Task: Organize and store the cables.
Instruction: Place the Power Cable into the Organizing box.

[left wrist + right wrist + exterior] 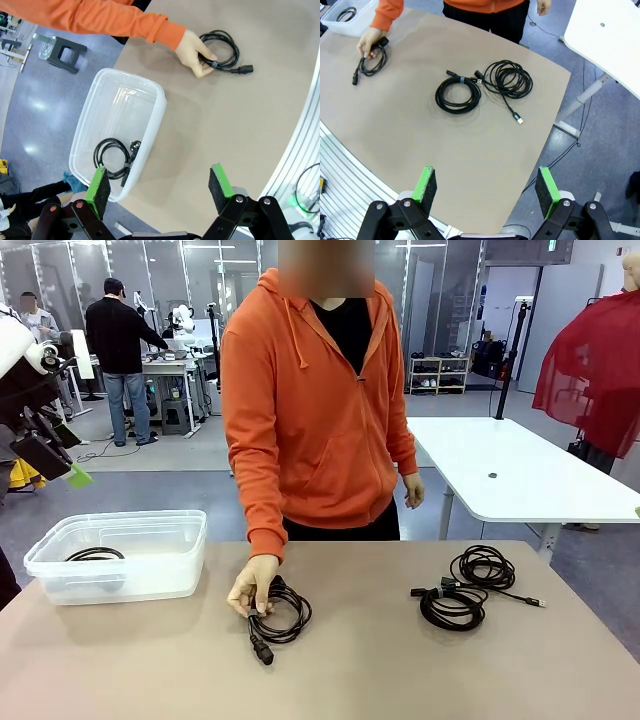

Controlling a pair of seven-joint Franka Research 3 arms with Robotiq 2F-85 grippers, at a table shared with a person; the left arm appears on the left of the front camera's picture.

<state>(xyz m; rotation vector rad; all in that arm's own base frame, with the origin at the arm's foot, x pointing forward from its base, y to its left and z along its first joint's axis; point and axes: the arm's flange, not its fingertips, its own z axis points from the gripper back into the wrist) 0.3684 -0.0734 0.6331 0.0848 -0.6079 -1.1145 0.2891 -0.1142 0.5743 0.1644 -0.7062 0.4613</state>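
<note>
Plastic bin (150, 575) holds one coiled cable (114, 157); three more cables (458, 93) lie on the worktop (380, 670), one in the person's hand (250, 587). My left claw (159, 185) and right claw (487, 186) hang spread, empty.

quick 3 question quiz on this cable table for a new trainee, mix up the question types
1. True or false: the bin holds one cable.
2. How many coils lie on the table outside the bin? A) two B) three C) four
3. Fill in: the left tool and the right tool both stand ___ above the table, holding nothing.

Key: 1 true; 2 B; 3 open.
</note>
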